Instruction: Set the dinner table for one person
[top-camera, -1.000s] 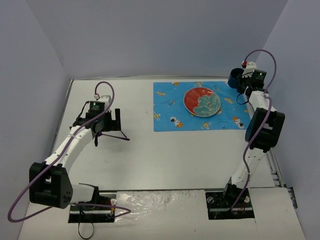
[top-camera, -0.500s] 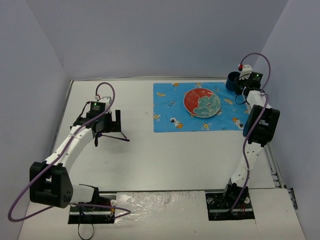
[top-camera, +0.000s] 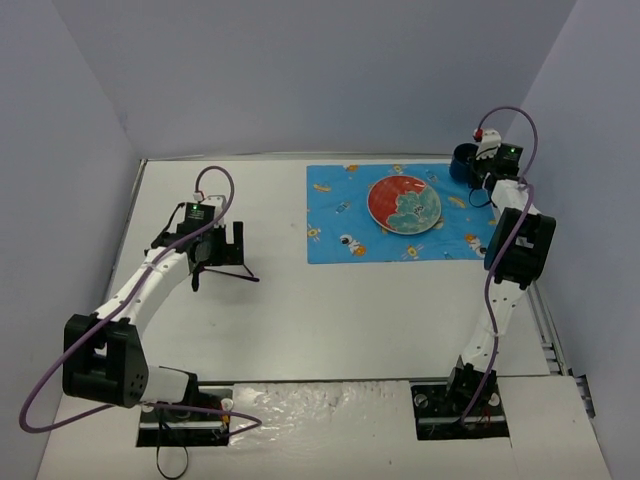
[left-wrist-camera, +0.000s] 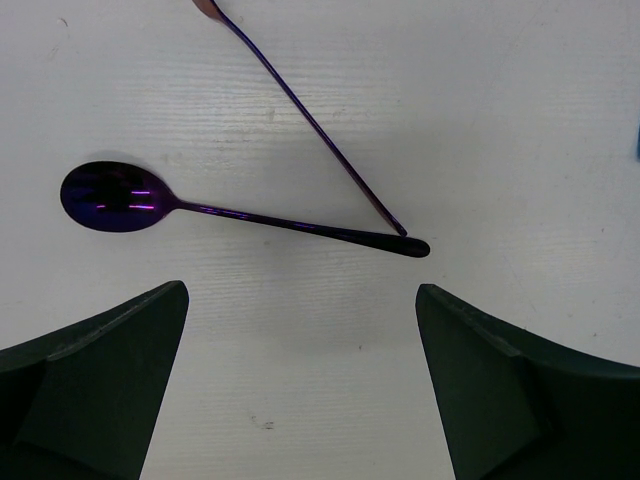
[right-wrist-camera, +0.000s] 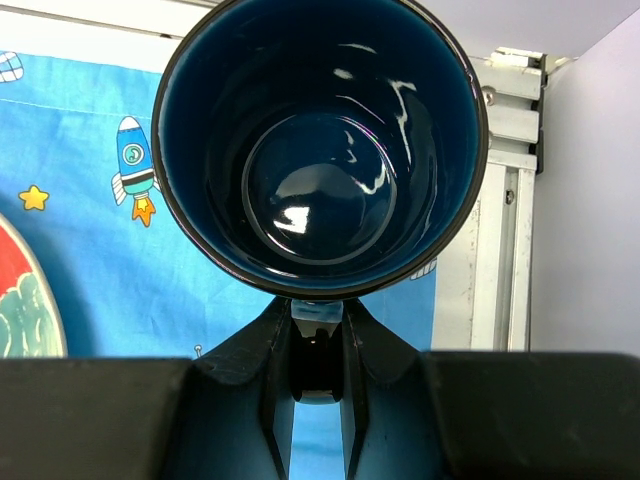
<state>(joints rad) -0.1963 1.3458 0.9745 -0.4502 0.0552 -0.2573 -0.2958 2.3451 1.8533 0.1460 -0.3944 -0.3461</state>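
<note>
The white dinner table (top-camera: 300, 310) carries a blue cartoon-print mat (top-camera: 340, 215) with a red and teal plate (top-camera: 404, 203) on it. My right gripper (top-camera: 483, 168) is shut on the handle of a dark blue mug (top-camera: 463, 160), upright over the mat's far right corner. In the right wrist view the mug (right-wrist-camera: 320, 140) is empty and its handle sits between my fingers (right-wrist-camera: 385, 345). A purple spoon (left-wrist-camera: 240, 215) and a second thin purple utensil (left-wrist-camera: 310, 120) lie on the table, their handle ends meeting. My left gripper (left-wrist-camera: 300, 300) is open, just short of them.
Metal edge rails (right-wrist-camera: 500, 250) run along the table's right side just beyond the mat (right-wrist-camera: 80, 230). Grey walls close in the back and both sides. Both utensils (top-camera: 228, 271) lie left of the mat, by the left gripper (top-camera: 222, 243).
My right arm has carried the mug a little left and lower, toward the mat's far right corner. My left arm has barely moved.
</note>
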